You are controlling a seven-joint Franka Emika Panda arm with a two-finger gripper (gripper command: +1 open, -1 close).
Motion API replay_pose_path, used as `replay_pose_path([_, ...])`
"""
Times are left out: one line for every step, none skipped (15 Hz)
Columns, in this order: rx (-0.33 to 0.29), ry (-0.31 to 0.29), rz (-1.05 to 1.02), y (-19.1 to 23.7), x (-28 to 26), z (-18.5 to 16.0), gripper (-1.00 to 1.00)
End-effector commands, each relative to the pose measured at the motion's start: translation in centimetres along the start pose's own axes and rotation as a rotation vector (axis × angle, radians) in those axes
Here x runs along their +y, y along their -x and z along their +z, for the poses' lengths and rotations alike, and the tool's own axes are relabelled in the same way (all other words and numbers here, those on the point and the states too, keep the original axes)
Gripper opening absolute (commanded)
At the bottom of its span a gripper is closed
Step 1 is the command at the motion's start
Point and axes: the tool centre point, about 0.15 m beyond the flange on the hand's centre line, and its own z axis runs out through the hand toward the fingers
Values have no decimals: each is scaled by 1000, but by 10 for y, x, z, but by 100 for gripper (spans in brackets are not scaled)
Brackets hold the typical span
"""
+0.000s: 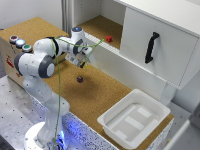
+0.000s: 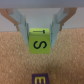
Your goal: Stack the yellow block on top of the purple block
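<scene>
A cork-covered tabletop (image 1: 100, 95) sits beside a white cabinet (image 1: 155, 42) with a black handle (image 1: 151, 47); a white tub (image 1: 134, 118) rests at its right end. The gripper (image 2: 40, 37) is clamped on the yellow block (image 2: 40, 42), held above the cork. The purple block (image 1: 79, 79) lies on the tabletop just below, apart from it.

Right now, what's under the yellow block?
The yellow block is held up between the gripper fingers. Below it is bare cork tabletop, with the purple block lying further along, not directly beneath. The block's underside is hidden.
</scene>
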Motion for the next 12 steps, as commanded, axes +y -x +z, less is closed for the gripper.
replay_pose_path([49, -121, -11, 54, 16, -3, -100])
replay_pose_path([47, -115, -22, 59, 13, -1, -100])
replay_pose_path([43, -109, -36, 62, 10, 1, -100])
replay_pose_path([39, -103, -50, 65, 8, 2, -100])
replay_pose_path([36, -95, -63, 67, 6, 5, -100])
replay_pose_path([32, -91, -67, 68, 5, 8, -100])
replay_pose_path([29, -95, -70, 67, 4, 12, -100])
replay_pose_path([28, -95, -75, 68, 2, 14, -100])
replay_pose_path([21, -98, -79, 69, -1, 19, -100])
replay_pose_path([19, -98, -83, 72, -5, 24, -100])
replay_pose_path([15, -100, -77, 74, -6, 29, -100])
replay_pose_path([10, -95, -69, 74, -7, 33, -100])
